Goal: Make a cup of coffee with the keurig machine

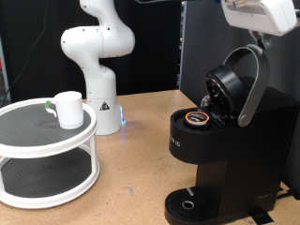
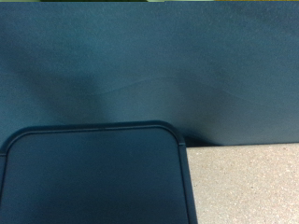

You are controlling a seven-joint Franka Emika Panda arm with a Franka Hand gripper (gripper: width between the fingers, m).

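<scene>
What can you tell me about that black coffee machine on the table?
The keurig machine is a boxy black pod brewer that looks like plastic, standing upright on the wooden table at the exterior view's right. Its lid is tilted open with the grey curved handle raised. A pod sits in the chamber. The round drip tray holds no cup.

The arm (image 1: 97,52) is glossy white with rounded joints, its base (image 1: 106,114) marked by small dark logos.

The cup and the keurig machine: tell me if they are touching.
Apart. The exterior view shows the cup standing on the white two-tier stand at the exterior view's left, with bare table between it and the keurig machine at the right.
</scene>
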